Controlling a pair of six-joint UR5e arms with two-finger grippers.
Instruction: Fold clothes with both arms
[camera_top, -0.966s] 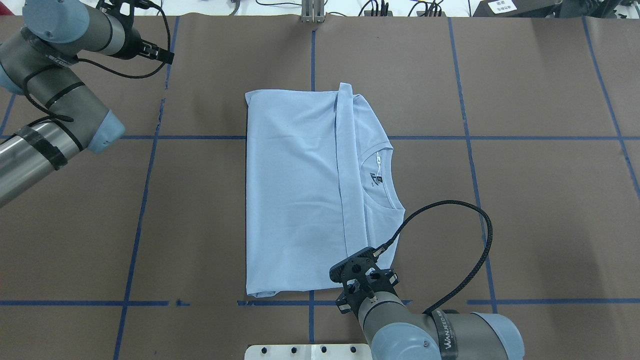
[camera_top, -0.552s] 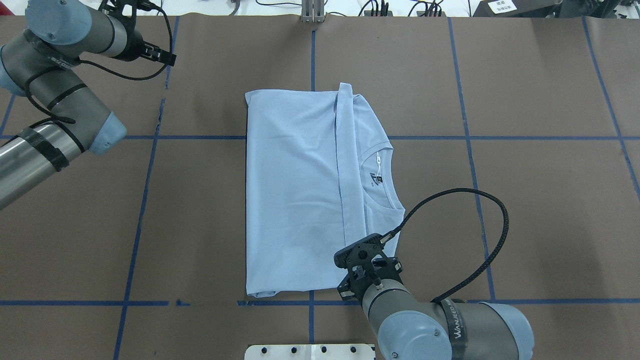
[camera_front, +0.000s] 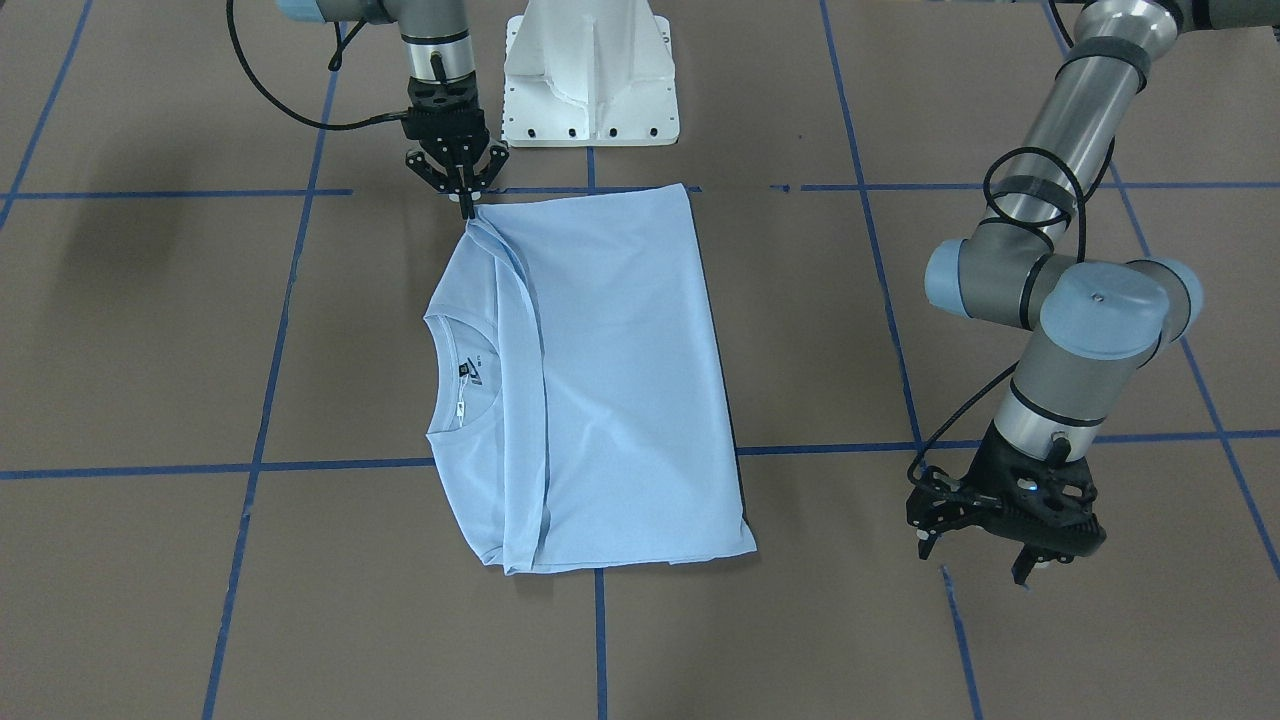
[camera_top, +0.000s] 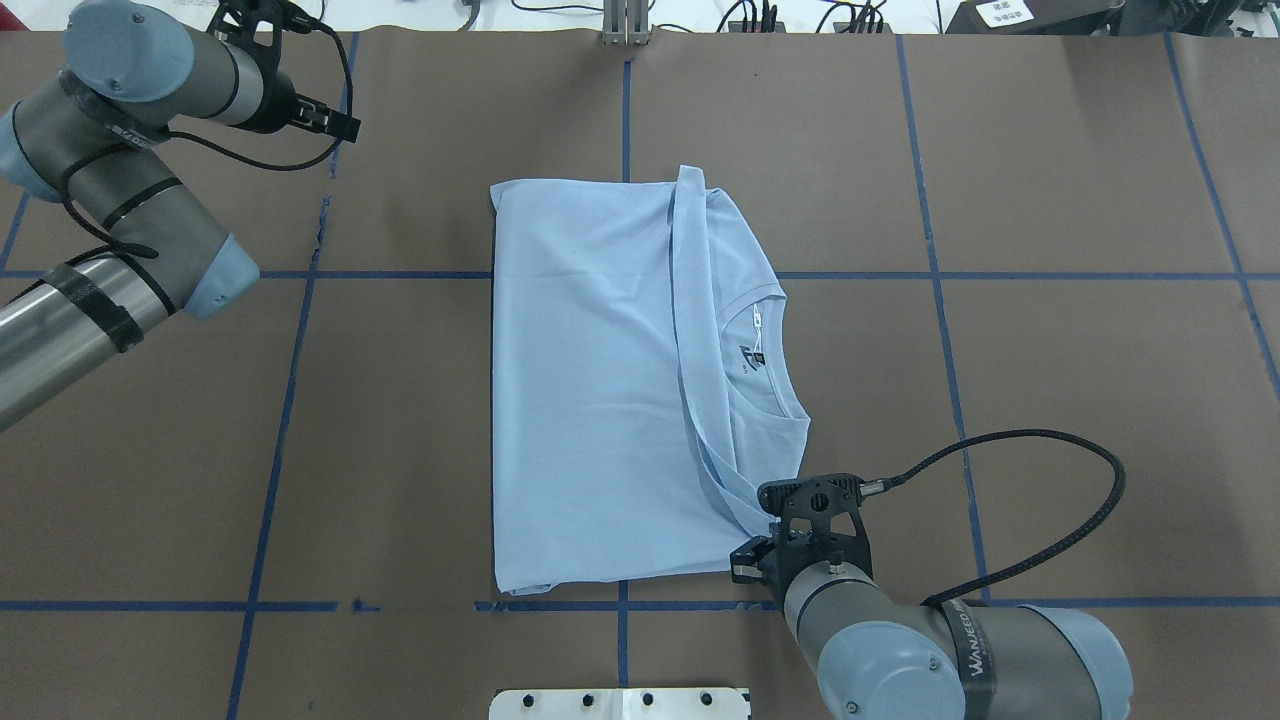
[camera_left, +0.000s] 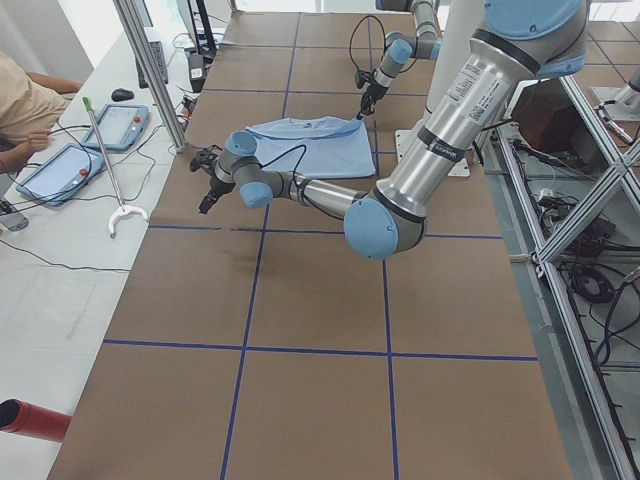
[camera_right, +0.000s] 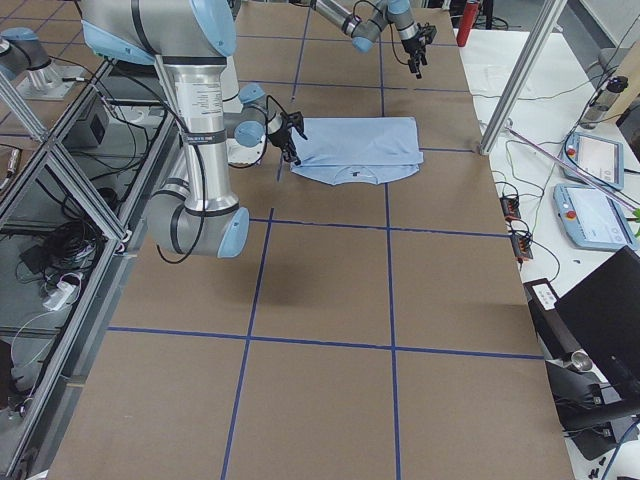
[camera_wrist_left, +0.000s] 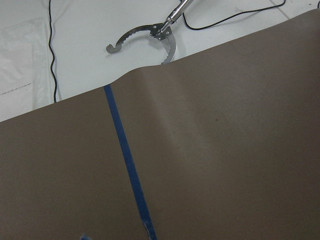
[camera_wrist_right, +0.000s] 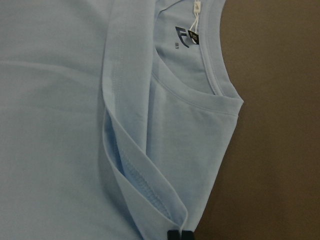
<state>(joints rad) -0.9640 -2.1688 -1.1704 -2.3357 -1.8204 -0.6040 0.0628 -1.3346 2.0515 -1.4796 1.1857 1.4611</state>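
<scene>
Front view: the right pincer (camera_front: 466, 205) was clamped on one corner of the folded T-shirt (camera_front: 610, 380), which spread away from it over the brown table (camera_front: 900, 640). The left pincer (camera_front: 982, 562) hung with fingers spread, well apart from the cloth.

Overhead view: the shirt lay just beyond the right pincer (neck label showing).

Right wrist view: a raised hem ran into the dark fingertips (camera_wrist_right: 178, 235).

Left wrist view: a blue tape line (camera_wrist_left: 127, 165) crossed the table below the left pincer.

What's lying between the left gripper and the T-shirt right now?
Nothing loose. In the front-facing view, only bare brown table cover crossed by blue tape lines separates the left gripper from the T-shirt.
</scene>
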